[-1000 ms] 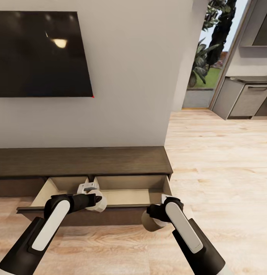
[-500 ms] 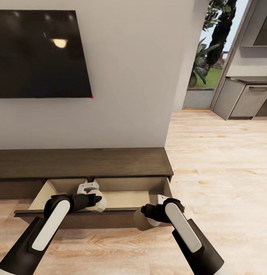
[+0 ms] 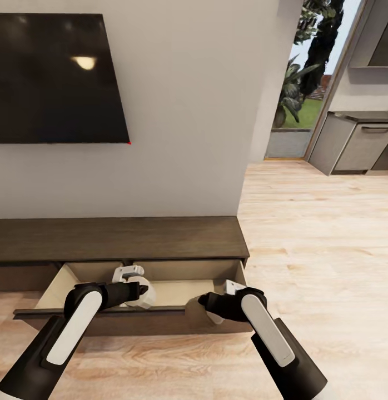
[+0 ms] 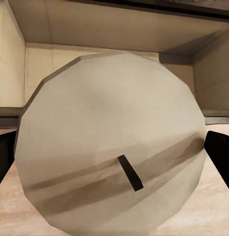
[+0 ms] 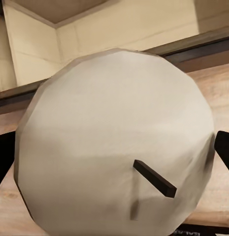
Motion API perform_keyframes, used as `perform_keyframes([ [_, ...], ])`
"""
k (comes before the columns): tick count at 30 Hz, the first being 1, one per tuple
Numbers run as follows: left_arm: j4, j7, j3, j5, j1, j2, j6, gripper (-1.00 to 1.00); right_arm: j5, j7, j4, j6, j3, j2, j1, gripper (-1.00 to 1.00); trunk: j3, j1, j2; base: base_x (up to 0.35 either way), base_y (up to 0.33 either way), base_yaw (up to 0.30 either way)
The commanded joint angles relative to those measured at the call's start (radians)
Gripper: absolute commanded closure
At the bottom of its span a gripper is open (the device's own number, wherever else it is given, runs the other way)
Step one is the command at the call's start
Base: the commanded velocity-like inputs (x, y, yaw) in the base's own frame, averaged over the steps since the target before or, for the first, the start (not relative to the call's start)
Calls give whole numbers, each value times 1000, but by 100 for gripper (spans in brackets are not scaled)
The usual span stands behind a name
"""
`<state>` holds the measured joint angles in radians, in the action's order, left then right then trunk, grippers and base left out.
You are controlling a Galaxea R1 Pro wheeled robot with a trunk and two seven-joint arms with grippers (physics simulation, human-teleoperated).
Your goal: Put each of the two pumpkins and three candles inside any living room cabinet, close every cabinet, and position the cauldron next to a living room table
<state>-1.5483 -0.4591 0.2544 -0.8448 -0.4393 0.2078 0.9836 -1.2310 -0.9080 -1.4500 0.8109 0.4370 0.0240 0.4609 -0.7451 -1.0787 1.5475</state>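
Note:
The long dark-brown cabinet (image 3: 116, 238) stands against the wall with one wide drawer (image 3: 177, 288) pulled out, its pale beige inside showing. My left gripper (image 3: 141, 293) is shut on a pale candle (image 3: 145, 296) held over the drawer's middle. The left wrist view looks onto that candle (image 4: 112, 142) and its dark wick, with the dark fingertips (image 4: 220, 152) at its sides. My right gripper (image 3: 202, 308) is shut on a second candle (image 3: 195, 312) at the drawer's front edge, toward its right end. This candle (image 5: 114, 142) is seen close up in the right wrist view, above the drawer front.
A black wall TV (image 3: 55, 78) hangs above the cabinet. Light wood-plank floor (image 3: 316, 244) spreads to the right toward a doorway with plants (image 3: 297, 83) and grey kitchen units (image 3: 355, 144).
My right gripper has carried its candle left and up, from in front of the drawer's right end onto its front edge. The view has shifted slightly; the left arm holds still.

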Motion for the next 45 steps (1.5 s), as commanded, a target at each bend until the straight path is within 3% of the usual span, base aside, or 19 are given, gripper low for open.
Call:
perform_keyframes([
  [1, -1, -10, 2, -10, -1, 1, 1, 100, -8, -5, -1, -1, 0, 0, 1, 100, -1, 0, 0, 11, -16, 0],
  [29, 2, -10, 22, -9, -1, -3, 1, 100, -1, 4, 10, -11, 1, 4, 1, 100, -1, 0, 0, 140, -139, 0],
  [36, 1, -10, 79, -8, -1, -20, 1, 100, 2, -8, 3, -11, 5, 11, 2, 100, -1, 0, 0, 81, -113, 0],
  [42, 6, -17, 77, 1, -1, -21, 0, 100, 5, -6, 11, -13, 5, 14, 37, 100, -1, 0, 0, 4, -6, 0],
  [45, 7, -55, 76, -3, -1, -22, 0, 100, 8, -4, 39, -47, 9, 15, 63, 100, -1, 0, 0, 0, 0, 0],
])
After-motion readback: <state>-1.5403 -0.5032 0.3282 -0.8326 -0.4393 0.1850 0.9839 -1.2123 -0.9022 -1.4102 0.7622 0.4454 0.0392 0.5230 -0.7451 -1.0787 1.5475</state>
